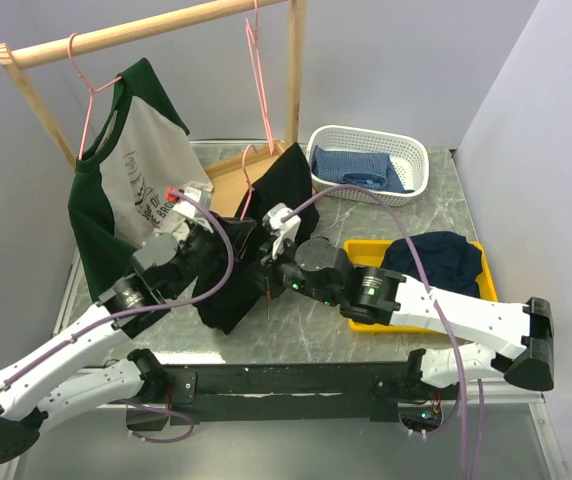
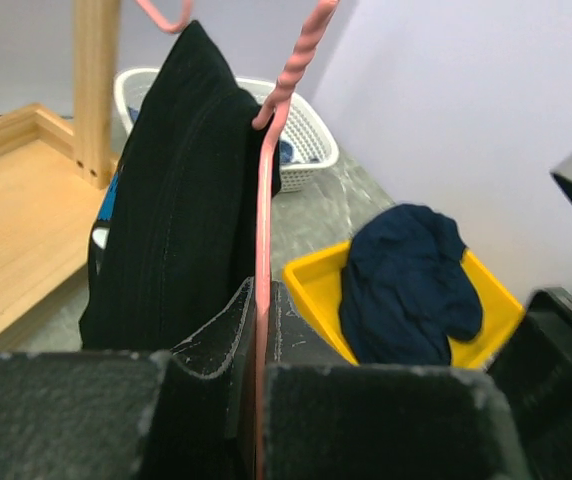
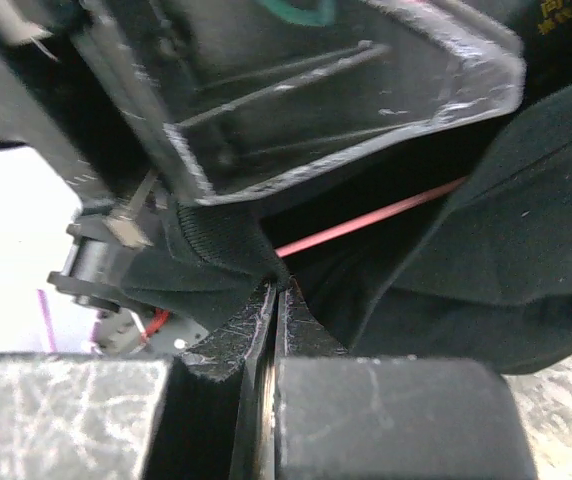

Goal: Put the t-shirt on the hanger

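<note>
Holds hanger [image 2: 263, 200] clamped in left gripper [image 2: 261, 300], pinches t-shirt [image 3: 486, 230] in closed right gripper [image 3: 276, 295]. Steady the hanger; draw fabric over its shoulder slowly.

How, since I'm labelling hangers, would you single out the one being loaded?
Find the wooden rack; below its right end hangs a black t-shirt. The hanger is the pink wire bearing it, pinched by the left pincer; the other two pink hangers hang from the rack.
</note>
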